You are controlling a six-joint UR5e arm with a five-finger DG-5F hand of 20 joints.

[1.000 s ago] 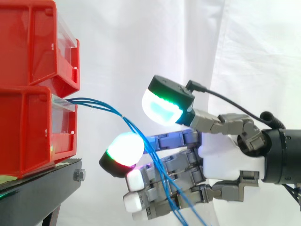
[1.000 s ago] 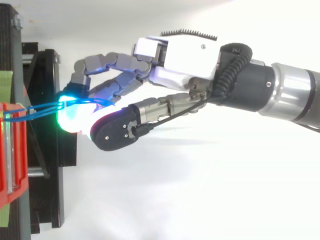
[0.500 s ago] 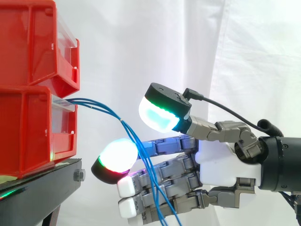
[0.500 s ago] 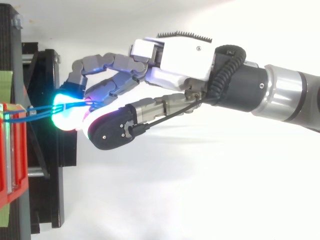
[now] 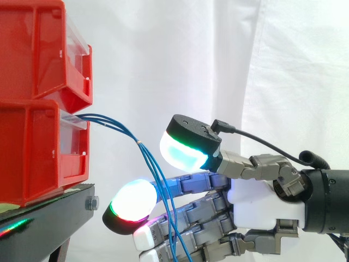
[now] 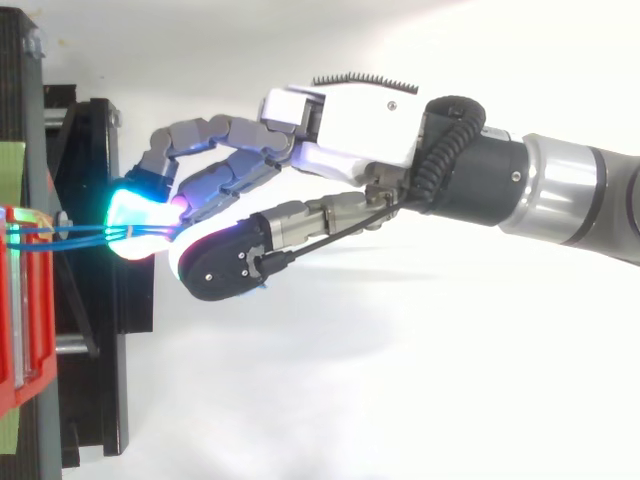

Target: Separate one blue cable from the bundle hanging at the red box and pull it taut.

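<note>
Three thin blue cables (image 5: 117,125) come out of the lower red bin (image 5: 32,153) and droop down to the right. They cross in front of my hand's (image 5: 256,196) straight fingers, just right of the glowing white-red fingertip (image 5: 131,199). The thumb's cyan pad (image 5: 185,147) hovers above and to the right of the cables, apart from them. My hand is open and nothing is pinched. In the top view the cables (image 6: 70,232) run level from the bin (image 6: 20,300) to the glowing fingertips, with the hand (image 6: 360,125) reaching in from the right.
A second red bin (image 5: 38,49) sits on top of the lower one. Both rest on a black stand (image 5: 43,218) at the left. A white curtain hangs behind, with free room to the right of the bins.
My hand has sunk lower and shifted a little toward the bins. The cables now hang steeper across the fingers. The fingers stay spread.
</note>
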